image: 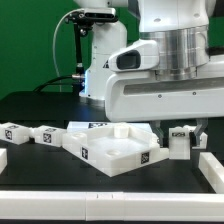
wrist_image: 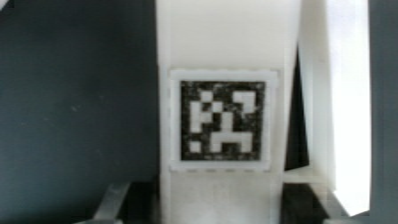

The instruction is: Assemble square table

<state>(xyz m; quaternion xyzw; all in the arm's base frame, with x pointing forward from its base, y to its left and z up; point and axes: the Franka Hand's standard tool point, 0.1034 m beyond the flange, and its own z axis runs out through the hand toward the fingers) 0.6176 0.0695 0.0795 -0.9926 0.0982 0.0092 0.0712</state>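
The square table top, white with a raised rim and a round corner hole, lies tilted diamond-wise on the black table in the exterior view. My gripper hangs just off its corner on the exterior view's right, shut on a white leg held flat. In the wrist view that leg fills the middle with its black-and-white tag facing the camera, and my gripper clamps it, one dark finger on each side. Two more tagged legs lie at the exterior view's left.
The large white arm fills the upper right of the exterior view. White bars edge the work area along the front and at the right. The marker board shows behind the table top. A blue-lit white robot base rises at the back.
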